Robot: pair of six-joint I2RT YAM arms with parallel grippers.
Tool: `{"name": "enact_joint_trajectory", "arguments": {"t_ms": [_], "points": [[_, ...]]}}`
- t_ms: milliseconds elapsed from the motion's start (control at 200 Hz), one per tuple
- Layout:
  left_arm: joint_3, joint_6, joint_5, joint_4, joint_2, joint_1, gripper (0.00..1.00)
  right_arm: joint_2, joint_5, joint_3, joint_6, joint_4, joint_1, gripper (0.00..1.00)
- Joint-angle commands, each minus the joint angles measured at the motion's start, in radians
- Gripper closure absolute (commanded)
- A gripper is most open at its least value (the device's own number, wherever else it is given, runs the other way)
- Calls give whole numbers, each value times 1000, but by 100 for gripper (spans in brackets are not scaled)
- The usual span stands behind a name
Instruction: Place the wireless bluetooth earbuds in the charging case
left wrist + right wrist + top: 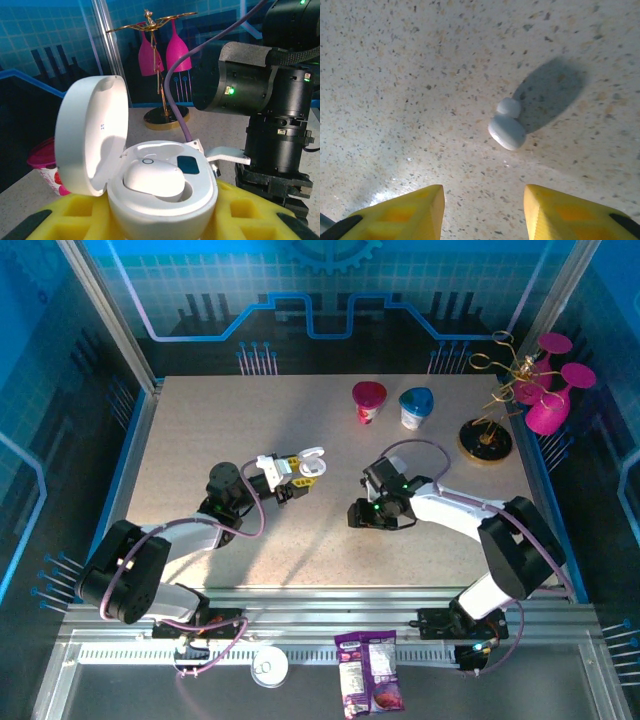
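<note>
- The left gripper (pixel 296 478) pinches a white pebble-shaped plastic charging case (pixel 162 205) between its yellow fingers (pixel 245 212), near the middle of the table.
- The case's round hinged lid (pixel 90 135) stands open, tipped up on the left in the left wrist view.
- One small white plastic earbud (pixel 152 181) sits seated in a well of the case, with a dark blue square patch (pixel 188 165) just beside it.
- The right gripper (pixel 482 210) points down at the speckled beige table (pixel 395 75); its two yellow fingertips are spread apart, and there is only bare tabletop between them.
- A second white earbud (pixel 506 131) lies loose on the table just ahead of that gap. It touches neither fingertip, and its shadow falls up and to the right.
- From above, the two grippers are near each other, and the open case is turned toward the right arm.
- Near the far edge stand a magenta cup (pixel 368 400) and a blue cup (pixel 416 406), side by side.
- To their right is a gold wire stand (pixel 487 430) carrying two pink goblets (pixel 548 405).
- A purple snack packet (pixel 369 672) lies on the metal rail between the arm bases.
</note>
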Motion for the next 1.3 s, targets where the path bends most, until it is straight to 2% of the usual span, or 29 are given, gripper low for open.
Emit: {"name": "enact_joint_trajectory", "arguments": {"t_ms": [0, 325, 590, 1296], "points": [[-7, 28, 25, 1, -23, 3, 76, 25, -36, -21, 45, 47, 22, 55], [-10, 28, 27, 0, -27, 3, 76, 71, -13, -16, 57, 122, 17, 55], [-12, 31, 30, -6, -30, 2, 76, 79, 75, 22, 6, 73, 12, 55], [-30, 52, 16, -31, -55, 5, 75, 210, 70, 188, -60, 108, -20, 56]]}}
